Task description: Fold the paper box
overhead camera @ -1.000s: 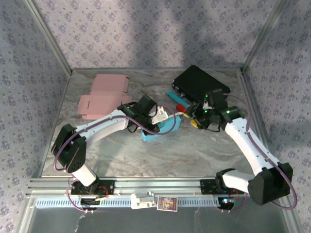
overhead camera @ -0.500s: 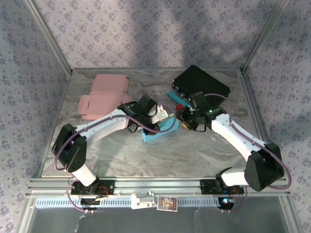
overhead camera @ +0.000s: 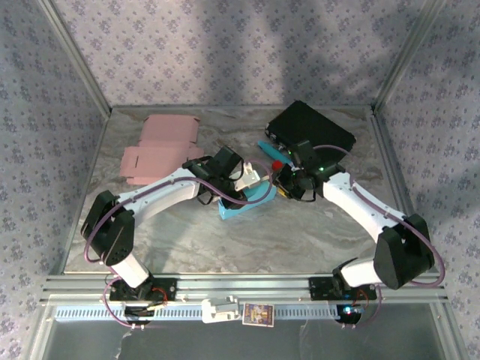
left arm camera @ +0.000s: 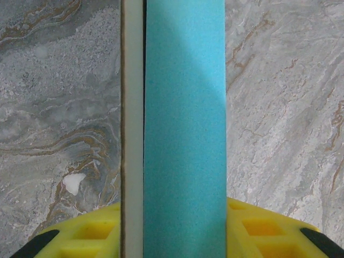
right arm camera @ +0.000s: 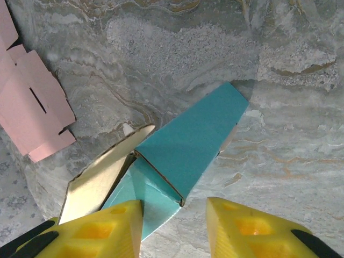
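Two white robot arms reached in over a grey marbled tabletop [overhead camera: 225,240] and met at a partly folded teal paper box [overhead camera: 246,204], which sat near the middle of the surface.

The left gripper [overhead camera: 253,178] was at the box's far upper edge. In its wrist view, the left gripper [left arm camera: 172,231] showed yellow fingers [left arm camera: 80,236] pressed against both sides of a long teal panel [left arm camera: 185,107], so it was clamped on the teal paper box. A narrow cream strip of bare card [left arm camera: 132,107] ran along the panel's left edge.

The right gripper [overhead camera: 283,186] was just beside the box's right end. In its wrist view, the right gripper [right arm camera: 174,215] had its yellow fingers [right arm camera: 252,231] apart. A pointed corner of the teal paper box [right arm camera: 188,145] reached into the gap between them. One finger overlapped the lower edge of the box, and the other was clear of it. A cream inner flap [right arm camera: 102,172] stood out from the box on that side.

A flat pink cardboard blank [overhead camera: 161,150] lay unfolded at the far left of the table, well apart from the box. A black rectangular case [overhead camera: 311,126] sat at the far right. Just beside the case was a small red and blue object [overhead camera: 274,154], too small to identify.
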Controlling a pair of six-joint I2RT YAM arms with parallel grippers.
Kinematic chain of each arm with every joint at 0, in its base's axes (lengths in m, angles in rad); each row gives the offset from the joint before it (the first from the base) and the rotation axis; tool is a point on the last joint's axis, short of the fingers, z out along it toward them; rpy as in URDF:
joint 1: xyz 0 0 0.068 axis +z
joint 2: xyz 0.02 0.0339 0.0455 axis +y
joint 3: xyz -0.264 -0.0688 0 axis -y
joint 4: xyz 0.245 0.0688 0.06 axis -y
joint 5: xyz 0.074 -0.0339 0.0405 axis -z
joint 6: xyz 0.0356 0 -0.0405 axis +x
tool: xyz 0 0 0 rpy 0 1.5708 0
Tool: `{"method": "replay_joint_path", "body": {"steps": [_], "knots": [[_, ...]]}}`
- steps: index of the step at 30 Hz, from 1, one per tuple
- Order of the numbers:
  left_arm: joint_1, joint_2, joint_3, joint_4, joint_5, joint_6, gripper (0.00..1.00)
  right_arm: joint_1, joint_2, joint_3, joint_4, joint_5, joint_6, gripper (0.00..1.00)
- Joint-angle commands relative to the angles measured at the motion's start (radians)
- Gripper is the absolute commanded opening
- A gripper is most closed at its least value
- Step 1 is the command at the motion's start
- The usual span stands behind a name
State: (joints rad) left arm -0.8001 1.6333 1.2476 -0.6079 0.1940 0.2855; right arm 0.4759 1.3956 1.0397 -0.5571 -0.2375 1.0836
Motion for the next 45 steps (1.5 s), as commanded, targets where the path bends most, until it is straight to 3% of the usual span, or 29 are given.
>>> {"method": "replay_joint_path", "body": {"steps": [1, 6, 12, 18, 23, 30, 36, 45], "knots": [[0.001, 0.023, 0.019, -0.041, 0.007, -0.003, 0.39, -0.002, 0.055, 0.024, -0.134, 0.021, -0.012, 0.35], [0.001, 0.021, 0.02, -0.042, 0.007, 0.004, 0.38, 0.002, 0.073, 0.062, -0.159, 0.019, -0.029, 0.32], [0.0, 0.014, 0.015, -0.065, 0.038, 0.044, 0.28, 0.003, 0.04, 0.137, -0.194, 0.018, -0.111, 0.4], [0.004, -0.033, -0.014, -0.135, 0.067, 0.12, 0.24, -0.04, -0.051, 0.212, -0.229, 0.064, -0.476, 0.42], [0.006, -0.079, -0.062, -0.199, 0.086, 0.203, 0.24, -0.117, -0.083, 0.173, -0.269, -0.07, -0.803, 0.44], [0.037, -0.111, -0.084, -0.261, 0.079, 0.278, 0.23, -0.098, -0.134, 0.114, -0.261, -0.188, -1.12, 0.44], [0.048, -0.117, -0.09, -0.276, 0.081, 0.312, 0.24, -0.079, -0.12, 0.113, -0.3, -0.195, -1.302, 0.46], [0.067, -0.105, -0.087, -0.28, 0.101, 0.351, 0.24, -0.038, -0.001, 0.209, -0.345, -0.177, -1.393, 0.51]]}}
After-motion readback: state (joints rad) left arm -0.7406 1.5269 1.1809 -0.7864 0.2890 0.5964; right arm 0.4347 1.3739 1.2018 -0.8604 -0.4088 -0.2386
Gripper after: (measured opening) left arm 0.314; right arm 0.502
